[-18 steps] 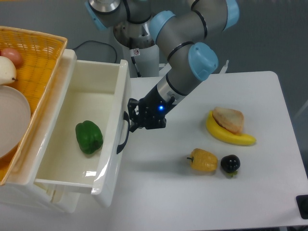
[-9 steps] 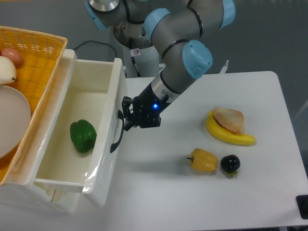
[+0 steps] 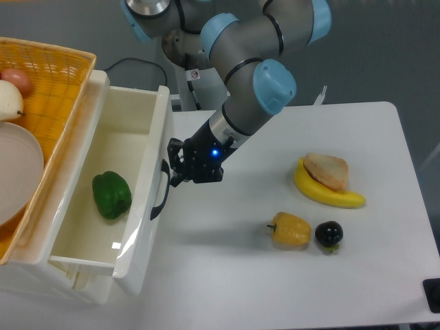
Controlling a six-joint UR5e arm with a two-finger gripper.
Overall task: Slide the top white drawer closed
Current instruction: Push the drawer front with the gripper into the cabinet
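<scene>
Pincer (image 3: 176, 167), grip state unclear, presses top white drawer (image 3: 141, 206) front by handle; cabinet lies leftward.

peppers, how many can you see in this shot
2. A green pepper lies inside the top white drawer; a yellow pepper sits on the table beside a dark round fruit. The basket's contents are partly cropped.

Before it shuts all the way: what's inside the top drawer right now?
One green pepper lies on the floor of the top drawer; the rest of the visible floor is bare. The strip under the basket and cabinet edge is covered, so unseen. The gripper is at the handle.
</scene>
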